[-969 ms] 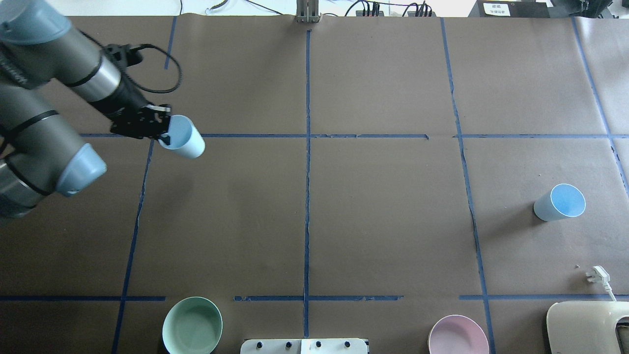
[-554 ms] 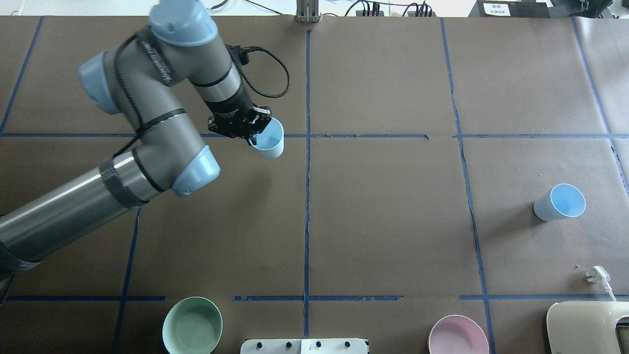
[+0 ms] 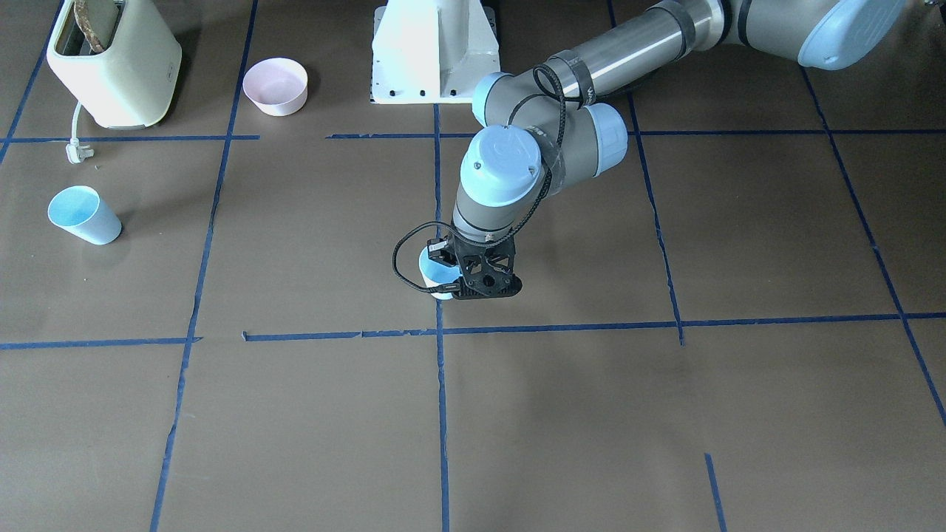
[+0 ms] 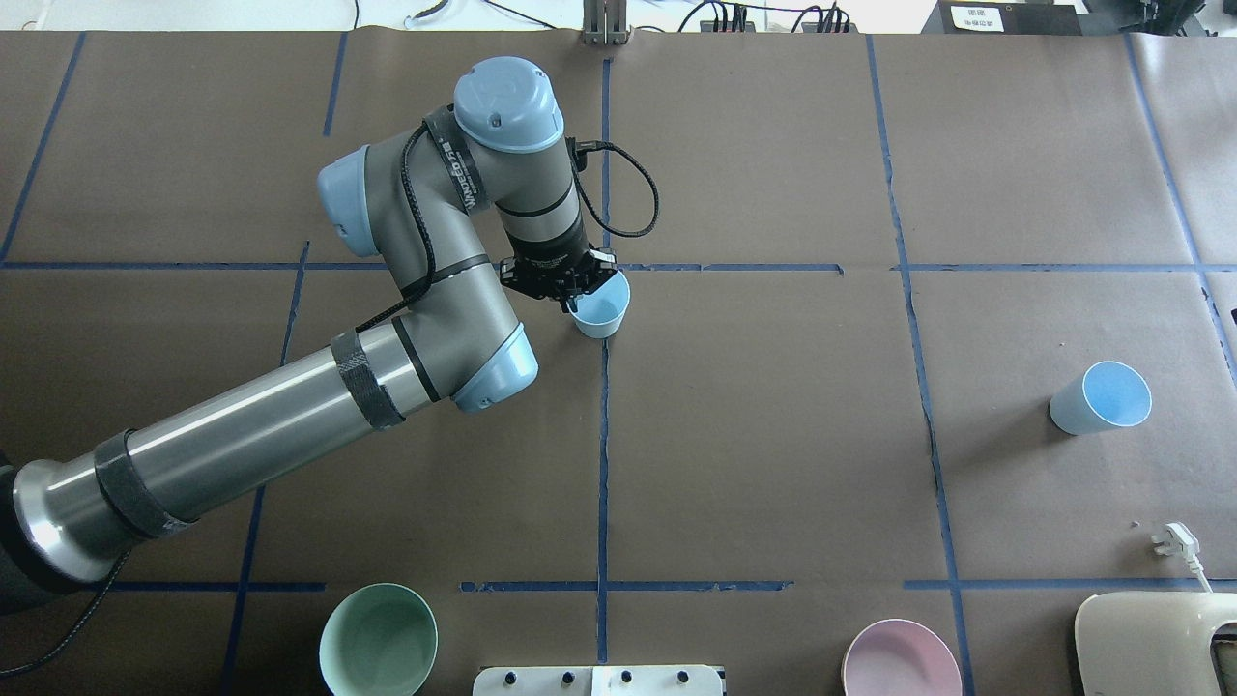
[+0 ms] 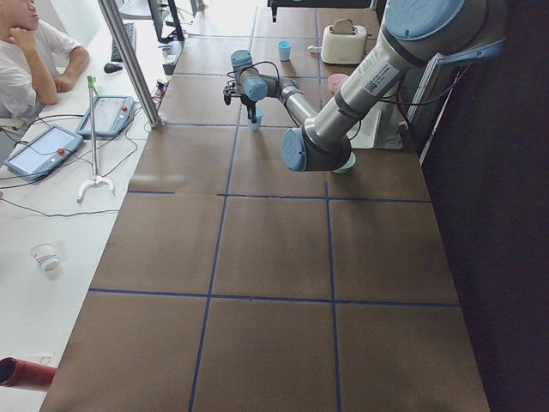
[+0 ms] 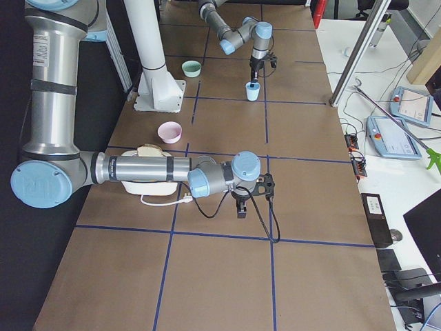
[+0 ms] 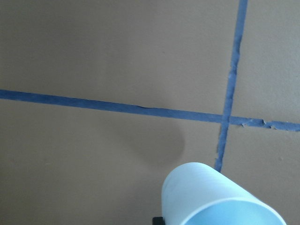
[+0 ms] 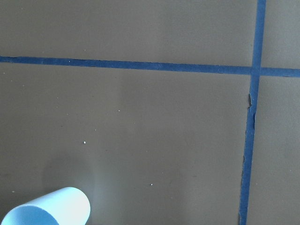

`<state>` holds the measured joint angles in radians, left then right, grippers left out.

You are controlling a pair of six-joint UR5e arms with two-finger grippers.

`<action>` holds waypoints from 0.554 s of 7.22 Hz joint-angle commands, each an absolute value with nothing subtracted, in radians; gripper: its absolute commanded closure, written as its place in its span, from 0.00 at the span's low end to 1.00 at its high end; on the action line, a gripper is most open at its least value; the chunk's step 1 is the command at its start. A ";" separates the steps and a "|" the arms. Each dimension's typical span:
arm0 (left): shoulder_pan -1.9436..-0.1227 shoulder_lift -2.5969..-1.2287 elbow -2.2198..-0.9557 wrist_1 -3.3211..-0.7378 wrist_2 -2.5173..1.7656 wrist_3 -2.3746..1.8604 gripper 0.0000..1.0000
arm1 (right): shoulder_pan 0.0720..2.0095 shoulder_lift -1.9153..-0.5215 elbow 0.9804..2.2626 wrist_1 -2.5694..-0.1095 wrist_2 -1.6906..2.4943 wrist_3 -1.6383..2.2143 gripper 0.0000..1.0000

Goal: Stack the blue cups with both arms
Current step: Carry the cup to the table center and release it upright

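Brown papered table point(image 4: 773, 435), blue tape grid point(image 4: 604, 454): left gripper point(image 4: 578, 296), fingers clamped on the rim of a pale-blue tapered plastic cup point(image 4: 603, 317), has swung it from far left to the centre cross, seemingly not yet set down, so the matching cup point(image 4: 1102, 398) far right remains unfetched.

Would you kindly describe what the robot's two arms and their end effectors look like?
Both the left arm and right arm are silver-grey tubes with light-blue round joint caps, black bands and a looping black cable. The left end effector and right end effector are black.
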<state>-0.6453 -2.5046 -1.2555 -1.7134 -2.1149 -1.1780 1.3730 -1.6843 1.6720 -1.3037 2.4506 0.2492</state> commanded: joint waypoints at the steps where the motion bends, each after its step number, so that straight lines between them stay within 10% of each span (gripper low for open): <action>1: -0.631 -2.510 -1.243 -1.738 -2.105 -1.177 0.98 | 1.361 -1.684 1.672 -1.304 2.447 0.250 0.00; 2: -0.630 -2.508 -1.244 -1.747 -2.103 -1.175 0.76 | 1.355 -1.684 1.672 -1.304 2.447 0.252 0.00; 3: -0.632 -2.505 -1.247 -1.764 -2.103 -1.174 0.11 | 1.348 -1.684 1.674 -1.302 2.448 0.253 0.00; 4: -0.641 -2.503 -1.250 -1.840 -2.103 -1.186 0.00 | 1.303 -1.675 1.677 -1.280 2.445 0.270 0.00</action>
